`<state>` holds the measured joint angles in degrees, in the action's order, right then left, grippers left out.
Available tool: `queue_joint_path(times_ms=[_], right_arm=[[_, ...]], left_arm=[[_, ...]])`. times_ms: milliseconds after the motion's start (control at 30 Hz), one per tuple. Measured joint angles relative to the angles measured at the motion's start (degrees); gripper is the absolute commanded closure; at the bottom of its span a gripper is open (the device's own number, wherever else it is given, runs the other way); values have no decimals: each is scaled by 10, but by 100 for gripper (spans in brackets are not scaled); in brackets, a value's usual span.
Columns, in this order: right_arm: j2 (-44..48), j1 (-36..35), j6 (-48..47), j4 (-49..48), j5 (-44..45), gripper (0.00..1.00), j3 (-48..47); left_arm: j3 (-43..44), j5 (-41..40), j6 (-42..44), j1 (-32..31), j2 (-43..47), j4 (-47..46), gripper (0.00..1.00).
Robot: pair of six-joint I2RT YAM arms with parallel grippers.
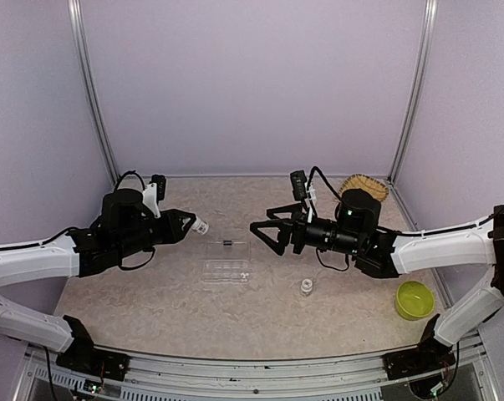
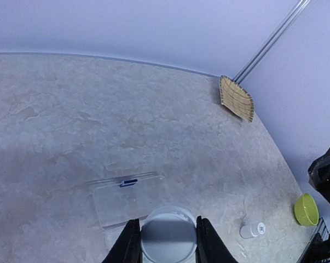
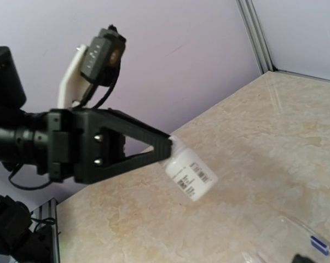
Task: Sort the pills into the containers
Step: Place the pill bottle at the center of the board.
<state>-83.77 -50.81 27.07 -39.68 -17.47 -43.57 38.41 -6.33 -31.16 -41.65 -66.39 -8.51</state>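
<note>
Your left jaws grip a white pill bottle (image 3: 191,174), tilted, near the left edge of the clear compartment box (image 1: 226,261) on the surface (image 1: 151,292) between both arms. Your right jaws gape wide, empty, right of it.

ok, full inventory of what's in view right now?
pill bottle: one, white with printed label, held in the air by the left gripper
compartment box: one, clear plastic, table centre
small bottle: one, whitish, on the table right of the box
bowl: one, lime green, near right
basket: one, woven straw, far right by the back wall
table: one, beige marbled
left gripper: one, black, shut on the pill bottle
right gripper: one, black, open, empty
</note>
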Motion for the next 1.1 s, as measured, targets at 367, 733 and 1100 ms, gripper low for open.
queue_joint_path(times_ms=[367, 733, 1100], right_arm=[[0, 0, 0, 0, 0, 0, 0], [-2, 0, 0, 0, 0, 0, 0], [-9, 0, 0, 0, -2, 0, 0]], left_arm=[[-11, -47, 23, 24, -15, 19, 82], [-31, -87, 44, 44, -57, 26, 83], [-39, -102, 56, 62, -141, 0, 83]])
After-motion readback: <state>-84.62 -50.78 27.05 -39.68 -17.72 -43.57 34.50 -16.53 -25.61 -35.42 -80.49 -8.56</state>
